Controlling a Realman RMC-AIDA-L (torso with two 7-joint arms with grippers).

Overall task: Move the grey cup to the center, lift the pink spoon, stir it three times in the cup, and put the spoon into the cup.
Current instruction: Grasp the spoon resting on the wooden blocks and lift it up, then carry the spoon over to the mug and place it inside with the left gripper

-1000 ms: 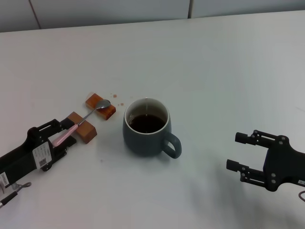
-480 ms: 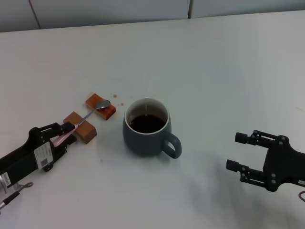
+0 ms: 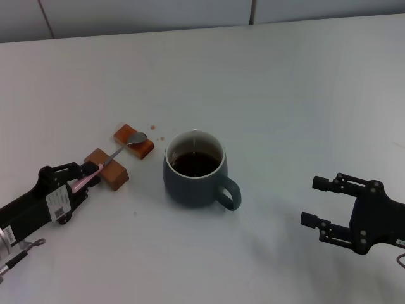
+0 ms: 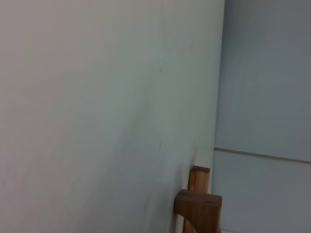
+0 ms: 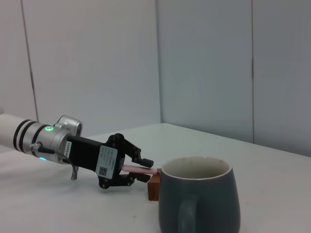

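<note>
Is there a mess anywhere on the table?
Yes, a small one. A few tiny brown drops dot the white table between the far wooden block and the grey cup. They match the dark liquid in the cup, so they look like splashes. Nothing else seems spilled or tipped over.

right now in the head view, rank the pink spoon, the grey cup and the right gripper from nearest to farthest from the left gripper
1. pink spoon: its handle end is between the left gripper's jaws.
2. grey cup: mid-table, to its right.
3. right gripper: far right, beyond the cup.
</note>
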